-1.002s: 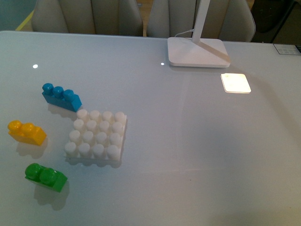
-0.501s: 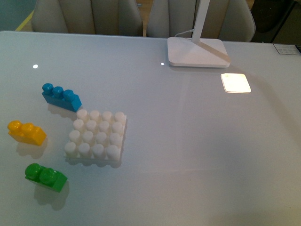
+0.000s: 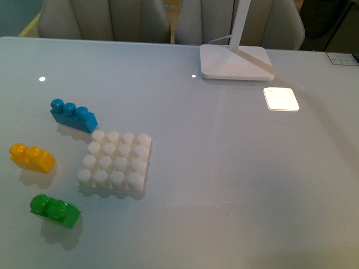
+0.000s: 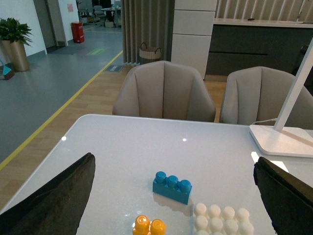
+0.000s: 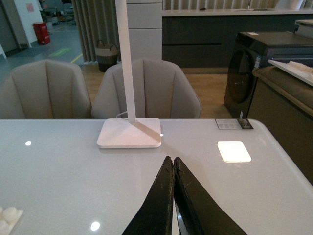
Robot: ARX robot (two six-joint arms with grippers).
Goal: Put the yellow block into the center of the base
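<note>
Zero contact yet: yellow block (image 3: 32, 157) on counter (image 3: 235, 168), just left of base (image 3: 115, 162); left fingers (image 4: 58, 196) wide, empty; right fingers (image 5: 161, 205) pressed together, empty. Step: approach. Next: left arm descends, straddles block.

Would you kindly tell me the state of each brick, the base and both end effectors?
yellow block: loose, studs up, not on the base.
base: lying flat, every stud bare.
blue brick: loose, studs up.
green brick: loose, studs up.
left end effector: open, empty.
right end effector: shut, empty.
</note>
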